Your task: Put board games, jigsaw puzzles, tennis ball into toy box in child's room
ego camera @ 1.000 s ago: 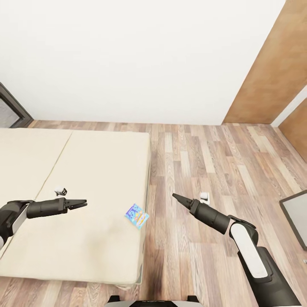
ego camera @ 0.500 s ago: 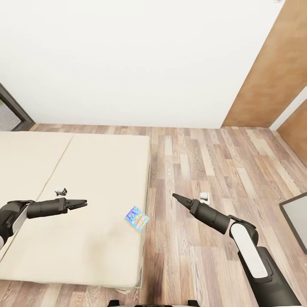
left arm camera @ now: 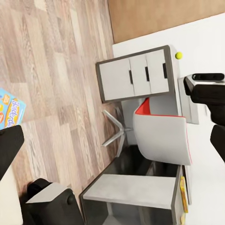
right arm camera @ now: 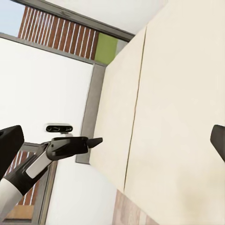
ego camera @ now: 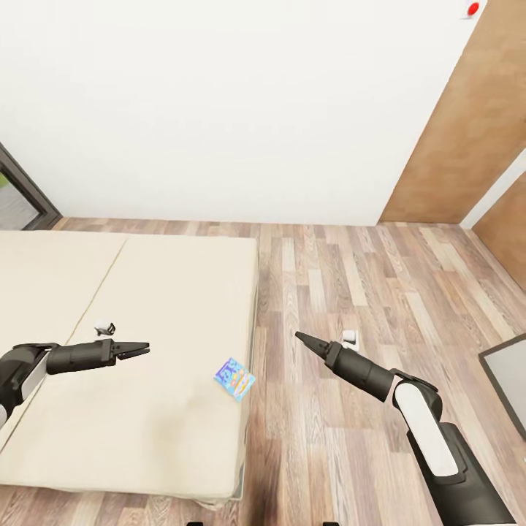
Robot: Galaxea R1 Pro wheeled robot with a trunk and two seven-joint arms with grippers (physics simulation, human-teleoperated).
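A single board game (ego camera: 234, 379) lies flat on the cream bed (ego camera: 175, 292), close to the bed's right edge. It is a small, thin box with a bright blue cover printed with yellow and orange cartoon art, turned at a slant to the bed's edge. It sits between the left tool (ego camera: 139, 351) and the right tool (ego camera: 301, 337), slightly nearer the robot than both tips, touching neither. Its corner (left arm camera: 10, 108) shows in the left wrist view.

A small yellow-green tennis ball (left arm camera: 178, 55) rests on top of a grey cabinet.

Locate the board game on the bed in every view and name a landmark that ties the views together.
Head: board game lies on the bed near its right edge.
Left wrist: board game at the picture's left edge, cut off.
Right wrist: not in it.
Shared landmark: the bed; the left pincer too.
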